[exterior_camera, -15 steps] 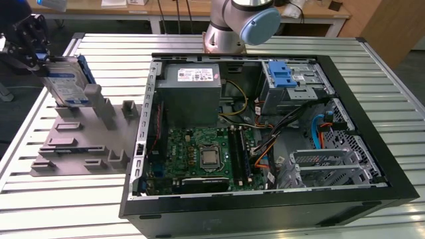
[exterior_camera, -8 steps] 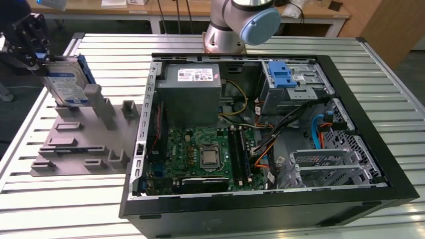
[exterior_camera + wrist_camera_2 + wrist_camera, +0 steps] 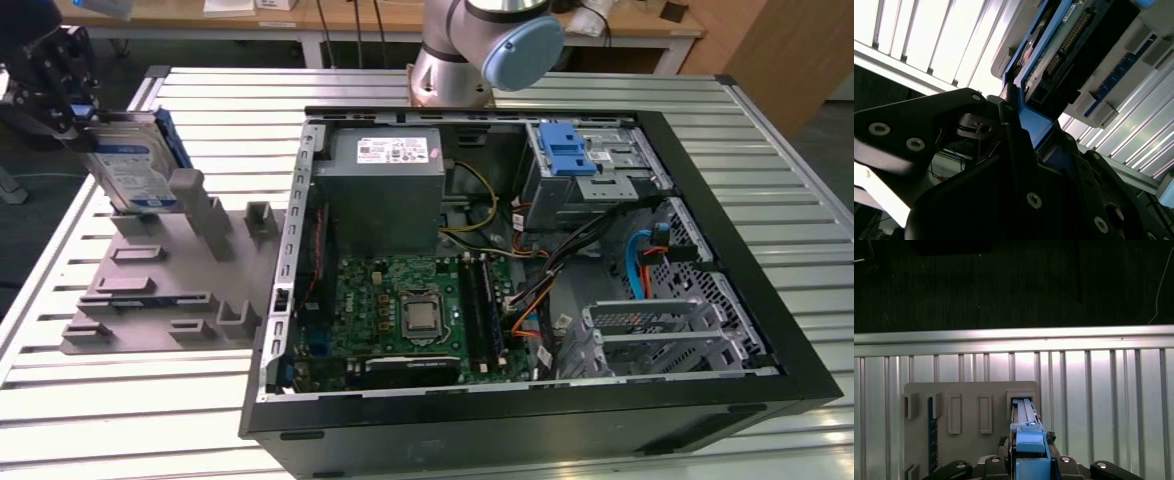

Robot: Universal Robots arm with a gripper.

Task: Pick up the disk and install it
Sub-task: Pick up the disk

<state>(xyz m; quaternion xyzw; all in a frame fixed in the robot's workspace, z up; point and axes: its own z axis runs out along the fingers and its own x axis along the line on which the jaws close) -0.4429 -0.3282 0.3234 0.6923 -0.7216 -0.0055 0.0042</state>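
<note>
One black gripper (image 3: 80, 112) sits at the exterior view's far left, clamped on the top edge of the disk (image 3: 134, 165), a flat silver hard drive with a white-and-blue label, framed in a blue plastic bracket (image 3: 168, 140). The disk stands on edge, slightly tilted, over one end of a grey plastic fixture plate (image 3: 147, 300) with upright posts and shallow slots. Whether its lower edge touches the plate or hangs just clear, I cannot tell.

In the first wrist view the bracket (image 3: 1026, 437) runs edge-on, lined up with a rectangular pocket (image 3: 1024, 401) in the plate, and a dark blue strip (image 3: 932, 432) lies in another slot. In the second wrist view the black fingers (image 3: 1014, 145) press against the bracket's sides.

The plate lies on a slatted aluminium table (image 3: 134, 410), just beside an open black computer case (image 3: 747, 320). Inside the case are a green motherboard (image 3: 400, 310), a grey metal power-supply box (image 3: 387, 185) and a grey drive cage (image 3: 614, 180) topped by a blue ridged latch strip (image 3: 567, 150). The disk is well apart from that cage.
</note>
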